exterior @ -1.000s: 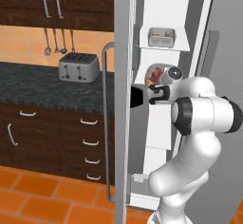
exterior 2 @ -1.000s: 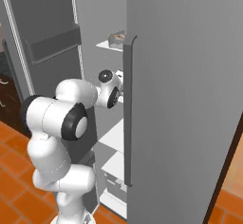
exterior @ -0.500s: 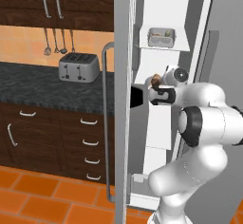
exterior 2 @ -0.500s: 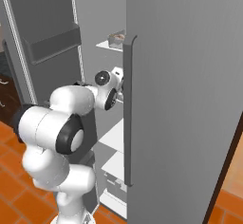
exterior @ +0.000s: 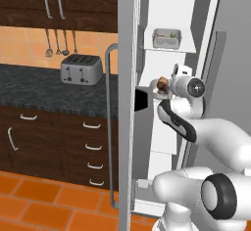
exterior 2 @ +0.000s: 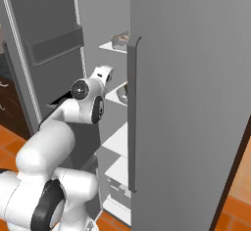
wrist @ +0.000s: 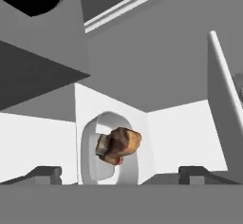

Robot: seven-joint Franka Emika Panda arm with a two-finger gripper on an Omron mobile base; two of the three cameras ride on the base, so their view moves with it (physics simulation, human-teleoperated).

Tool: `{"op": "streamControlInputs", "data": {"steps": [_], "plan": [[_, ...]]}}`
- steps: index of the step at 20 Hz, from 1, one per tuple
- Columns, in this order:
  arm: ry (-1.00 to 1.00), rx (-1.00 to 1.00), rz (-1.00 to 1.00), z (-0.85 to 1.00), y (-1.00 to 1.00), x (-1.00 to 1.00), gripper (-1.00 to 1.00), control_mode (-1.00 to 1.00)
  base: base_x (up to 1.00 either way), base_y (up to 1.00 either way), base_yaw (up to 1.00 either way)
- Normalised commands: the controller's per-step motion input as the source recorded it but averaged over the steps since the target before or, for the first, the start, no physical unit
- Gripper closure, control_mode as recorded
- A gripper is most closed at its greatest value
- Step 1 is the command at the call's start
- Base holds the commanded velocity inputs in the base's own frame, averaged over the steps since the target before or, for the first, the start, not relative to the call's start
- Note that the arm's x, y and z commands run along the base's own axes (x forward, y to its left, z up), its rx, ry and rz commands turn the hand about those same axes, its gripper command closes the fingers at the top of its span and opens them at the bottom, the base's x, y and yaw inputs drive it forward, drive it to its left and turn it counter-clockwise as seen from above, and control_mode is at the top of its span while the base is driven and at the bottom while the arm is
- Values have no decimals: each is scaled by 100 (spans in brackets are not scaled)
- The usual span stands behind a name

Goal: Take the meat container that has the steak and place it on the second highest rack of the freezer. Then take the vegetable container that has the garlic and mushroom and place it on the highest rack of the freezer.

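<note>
The steak is a small brown and orange lump with darker patches. It sits in a round white meat container. The container rests on a white shelf inside the open freezer, just in front of the gripper. The jaws are spread wide and hold nothing. On the highest rack sits a grey vegetable container with little pale things in it.

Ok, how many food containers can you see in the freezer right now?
2. One tray sits on the highest rack; the steak bowl is on the next rack down, in front of the tool. Others may be hidden behind the door.
</note>
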Motion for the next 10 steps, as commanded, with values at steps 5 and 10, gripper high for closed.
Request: {"op": "streamControlInputs", "data": {"steps": [5,10], "plan": [[0,-2,0,57,-7,-100,-100,-100,0,0,0],[0,0,0,10,-12,-100,-100,-100,0,0,0]]}}
